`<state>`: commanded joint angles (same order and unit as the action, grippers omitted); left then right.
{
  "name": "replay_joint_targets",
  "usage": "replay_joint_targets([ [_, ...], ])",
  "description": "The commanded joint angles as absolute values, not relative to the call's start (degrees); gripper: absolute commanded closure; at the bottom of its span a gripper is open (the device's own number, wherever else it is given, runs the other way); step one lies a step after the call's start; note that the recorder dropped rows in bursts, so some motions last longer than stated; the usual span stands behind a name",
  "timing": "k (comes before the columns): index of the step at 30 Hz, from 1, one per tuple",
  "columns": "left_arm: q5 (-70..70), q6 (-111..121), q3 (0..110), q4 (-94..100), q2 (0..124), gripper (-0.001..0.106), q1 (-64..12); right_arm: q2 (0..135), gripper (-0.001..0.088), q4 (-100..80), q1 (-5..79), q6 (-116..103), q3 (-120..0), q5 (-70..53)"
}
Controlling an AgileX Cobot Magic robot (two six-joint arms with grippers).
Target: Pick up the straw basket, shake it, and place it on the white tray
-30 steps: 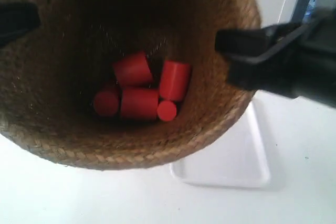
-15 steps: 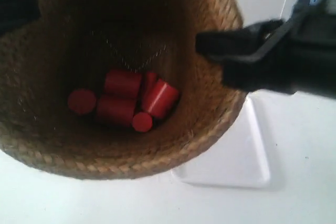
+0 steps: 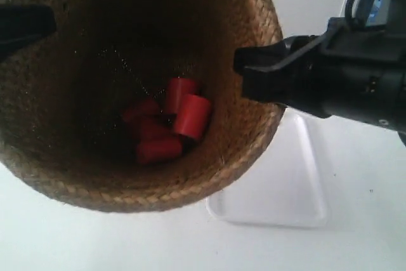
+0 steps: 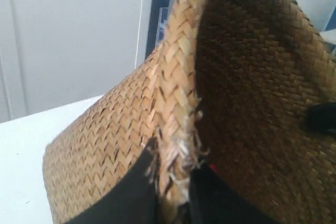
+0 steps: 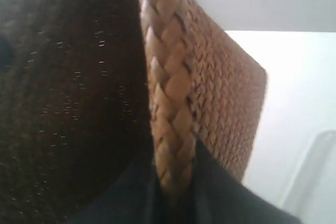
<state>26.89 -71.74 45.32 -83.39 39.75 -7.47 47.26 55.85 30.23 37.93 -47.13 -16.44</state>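
Where braided, the straw basket (image 4: 105, 140) frays.

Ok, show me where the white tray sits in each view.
Exterior view: white tray at lower right, partly hidden behind the straw basket.
Left wrist view: not in it.
Right wrist view: a pale rim beyond the basket's outer wall, probably the tray.
Shared landmark: the basket's braided rim, pinched by fingers in both wrist views.
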Motion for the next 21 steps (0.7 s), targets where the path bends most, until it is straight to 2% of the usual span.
replay_joint_targets([
  [2, 23.48, -71.85, 42.14, -84.69, 41.55, 0.105, -7.47, 48.24, 0.0868, 55.56, 30.23, 37.72, -43.80, -8.54],
  [3, 23.26, -71.94, 40.37, -85.06, 45.25, 0.105, -7.47, 53.08, 0.0868, 55.51, 30.23, 39.01, -41.78, -3.62],
  [5, 27.53, -71.81, 41.62, -84.93, 45.87, 0.105, -7.47, 54.71, 0.0868, 56.44, 30.23, 36.06, -43.39, -7.79],
  [6, 32.21, -72.21, 44.25, -83.31, 43.36, 0.105, -7.47, 52.00, 0.0868, 55.97, 30.36, 36.87, -46.66, -15.48],
  [7, 32.39, -72.21, 45.36, -82.99, 42.40, 0.105, -7.47, 50.80, 0.0868, 55.97, 30.51, 37.13, -47.99, -17.36],
  [8, 29.25, -72.21, 45.24, -82.61, 41.71, 0.105, -7.47, 49.79, 0.0868, 55.97, 30.93, 37.24, -48.25, -16.72],
  [11, 18.25, -71.71, 39.31, -82.50, 46.12, 0.105, -7.47, 55.41, 0.0868, 51.72, 31.36, 36.84, -41.71, -1.84],
  [14, 24.96, -71.13, 42.84, -82.61, 41.92, 0.105, -7.47, 51.34, 0.0868, 52.29, 32.20, 34.35, -45.84, -10.98],
  [16, 24.00, -70.23, 44.80, -83.13, 39.35, 0.105, -7.47, 47.91, 0.0868, 52.26, 33.19, 34.35, -47.51, -11.79],
  [19, 19.65, -70.59, 42.39, -82.45, 39.51, 0.105, -7.47, 46.68, 0.0868, 49.69, 33.76, 34.88, -44.59, -5.36],
  [20, 16.43, -70.59, 39.33, -83.00, 43.14, 0.105, -7.47, 51.05, 0.0868, 46.74, 33.61, 35.32, -40.97, 2.20],
  [21, 16.61, -70.13, 38.84, -83.15, 44.61, 0.105, -7.47, 53.45, 0.0868, 46.85, 33.59, 35.45, -40.32, 3.35],
])
